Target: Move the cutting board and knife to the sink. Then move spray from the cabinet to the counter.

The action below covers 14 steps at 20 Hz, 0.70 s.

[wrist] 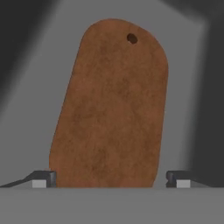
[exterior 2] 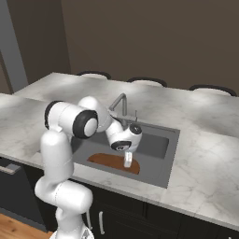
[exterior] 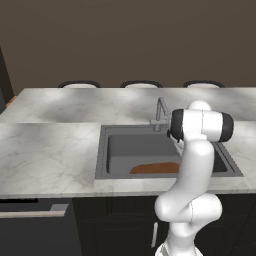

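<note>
1. My arm rises from the base, bends at the elbow above the bench's near edge, and reaches forward and down into the sink.
2. My wrist points downward, with the tool hanging just above the cutting board.
3. My tool stands wide open, its two fingertips on either side of the board's width, holding nothing.
4. The cutting board lies flat on the sink floor, along the basin's near wall, its hanging hole at the end away from my hand.
5. The faucet stands at the sink's far edge.
</note>
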{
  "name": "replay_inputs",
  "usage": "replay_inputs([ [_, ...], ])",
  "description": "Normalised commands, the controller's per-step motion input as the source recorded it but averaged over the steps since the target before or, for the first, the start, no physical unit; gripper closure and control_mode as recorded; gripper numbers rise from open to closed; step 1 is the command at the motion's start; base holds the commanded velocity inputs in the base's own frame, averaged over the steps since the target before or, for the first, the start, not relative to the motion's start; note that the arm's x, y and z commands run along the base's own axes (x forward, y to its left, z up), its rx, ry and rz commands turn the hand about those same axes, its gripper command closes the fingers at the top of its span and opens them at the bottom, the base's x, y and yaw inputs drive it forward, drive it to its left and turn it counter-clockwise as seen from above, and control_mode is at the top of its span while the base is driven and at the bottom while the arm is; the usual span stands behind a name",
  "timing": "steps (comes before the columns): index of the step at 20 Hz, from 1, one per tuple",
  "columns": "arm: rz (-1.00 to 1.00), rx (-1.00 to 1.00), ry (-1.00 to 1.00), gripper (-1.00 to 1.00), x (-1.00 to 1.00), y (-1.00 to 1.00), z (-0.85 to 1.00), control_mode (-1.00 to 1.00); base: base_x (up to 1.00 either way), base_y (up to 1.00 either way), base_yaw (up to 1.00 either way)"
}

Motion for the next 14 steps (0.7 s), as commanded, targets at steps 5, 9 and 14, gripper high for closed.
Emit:
replay_inputs([
  [5, 0.00, 0.00, 0.05, -1.00, -0.06, 0.00, 0.31, -1.00, 0.00, 0.00, 0.00],
  [9, 0.00, 0.00, 0.08, -1.00, -0.05, 0.00, 0.40, -1.00, 0.00, 0.00, 0.00],
  [14, 0.00, 0.00, 0.07, -1.00, -0.21, 0.00, 0.37, -1.00, 0.00, 0.00, 0.00],
])
